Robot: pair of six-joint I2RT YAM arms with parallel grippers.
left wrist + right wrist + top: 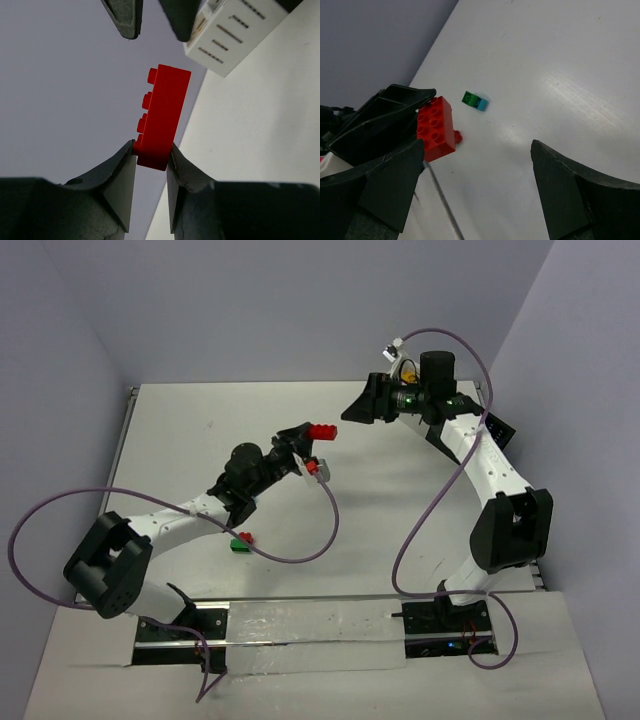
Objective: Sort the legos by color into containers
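My left gripper point(310, 435) is raised over the middle of the table and shut on a red lego point(323, 431). In the left wrist view the jaws point(152, 150) pinch the lower end of that red lego point(162, 115), which stands up between them. My right gripper point(352, 408) faces it from the right, open and holding nothing. In its wrist view point(477, 150) the red lego point(436, 127) sits just off its left finger. A green and teal lego point(475, 101) lies on the table beyond. A white slotted container point(235, 35) shows behind the right gripper's fingertips point(122, 17).
A small green and red lego point(241, 540) lies on the table beside the left forearm. A purple cable point(330, 515) loops from the left wrist over the table. Grey walls close in the table at the back and both sides.
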